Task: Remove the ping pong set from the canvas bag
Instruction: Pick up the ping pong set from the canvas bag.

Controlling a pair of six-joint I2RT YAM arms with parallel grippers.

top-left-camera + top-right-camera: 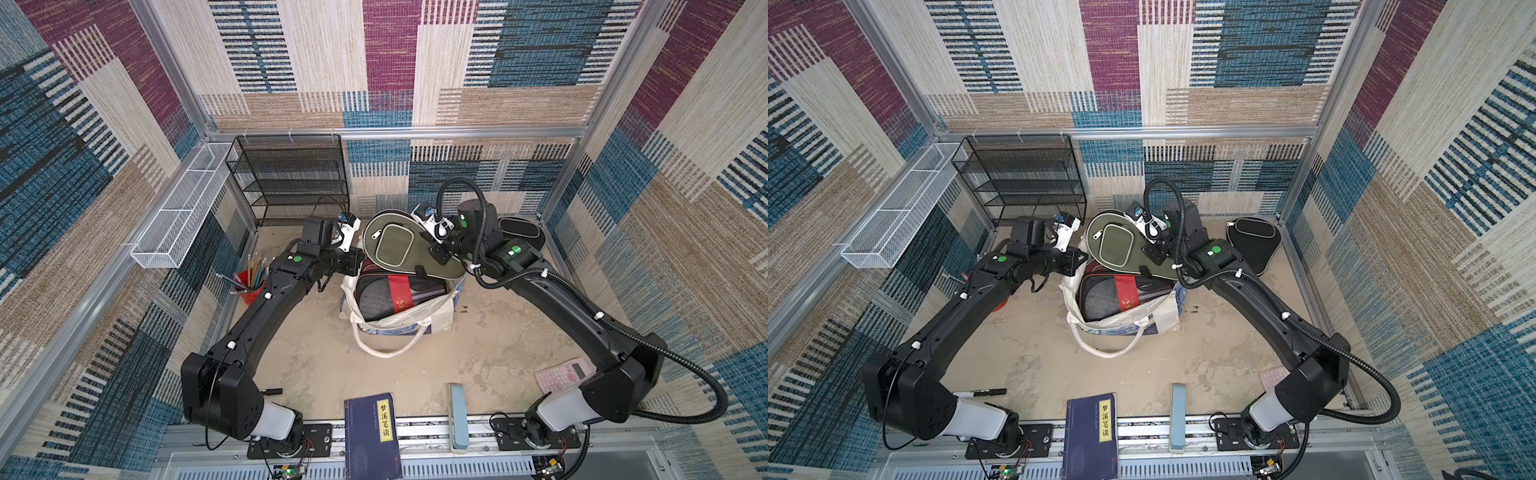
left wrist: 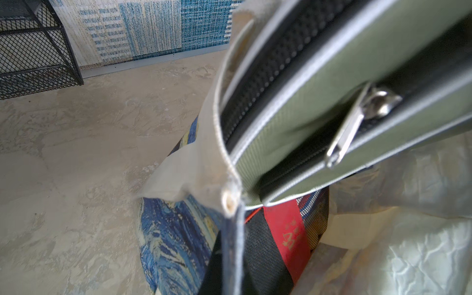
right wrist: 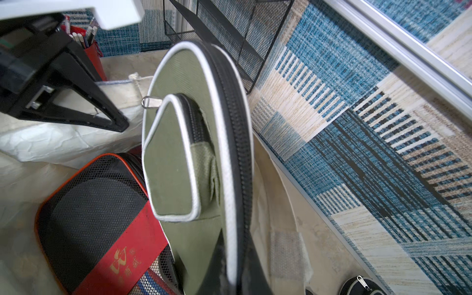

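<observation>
The right gripper is clamping the green case by its handle end, with the round head reaching away from the jaws over the bag mouth. The left gripper is pinching the bag's rim, jaws together on canvas. A black-and-red case is lying inside, just below both jaws.

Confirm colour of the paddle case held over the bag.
Olive green case, pale piping, black zip; right wrist view shows it best.
</observation>
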